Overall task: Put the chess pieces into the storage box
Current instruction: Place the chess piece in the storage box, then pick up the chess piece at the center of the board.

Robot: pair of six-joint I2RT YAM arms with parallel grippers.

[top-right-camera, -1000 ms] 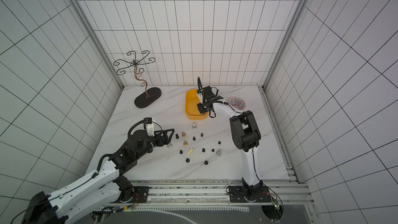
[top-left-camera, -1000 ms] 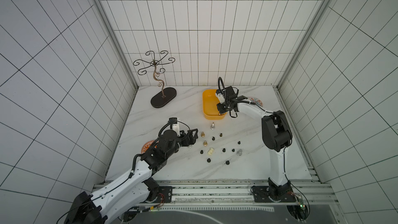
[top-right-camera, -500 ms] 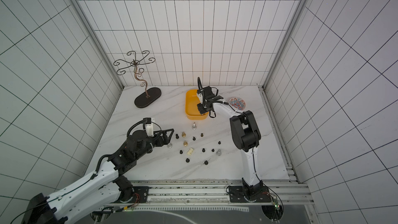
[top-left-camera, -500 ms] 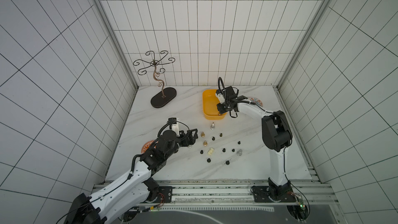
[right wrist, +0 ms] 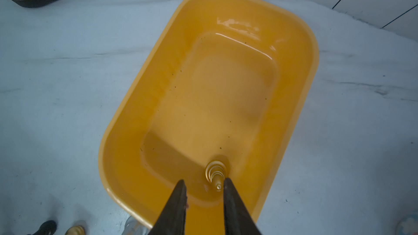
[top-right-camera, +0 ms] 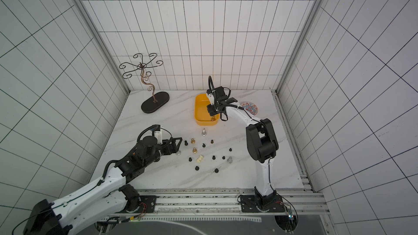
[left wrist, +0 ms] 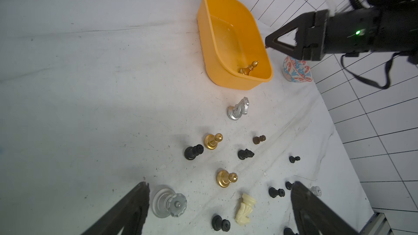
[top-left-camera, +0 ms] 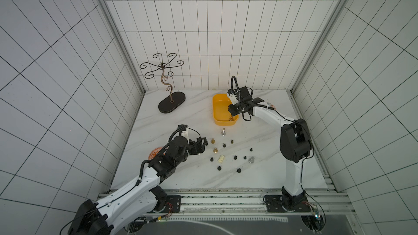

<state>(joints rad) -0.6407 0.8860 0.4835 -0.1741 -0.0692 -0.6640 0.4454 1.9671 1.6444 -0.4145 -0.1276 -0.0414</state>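
Note:
The yellow-orange storage box (top-left-camera: 225, 122) (top-right-camera: 205, 122) (left wrist: 226, 80) (right wrist: 135, 100) stands at the back of the table. One gold chess piece (left wrist: 247, 68) (right wrist: 216, 172) stands upright inside it. My right gripper (top-left-camera: 231, 112) (top-right-camera: 212, 114) (right wrist: 203, 183) (left wrist: 268, 41) hovers above that piece, open by a narrow gap, holding nothing. The other chess pieces stand scattered mid-table: a silver knight (top-left-camera: 223, 132) (left wrist: 238, 108), two gold pawns (top-left-camera: 212, 141), a cream piece (top-right-camera: 199, 159) (left wrist: 244, 209), several black pawns. My left gripper (top-left-camera: 202, 145) (top-right-camera: 178, 144) (left wrist: 221, 211) is wide open, low beside a clear silver piece (left wrist: 168, 201).
A wire jewellery stand (top-left-camera: 171, 105) on a dark oval base stands back left. A small red-and-blue patterned bowl (top-right-camera: 248, 108) (left wrist: 296, 71) sits right of the box. An orange patterned disc (top-left-camera: 156, 153) lies under my left arm.

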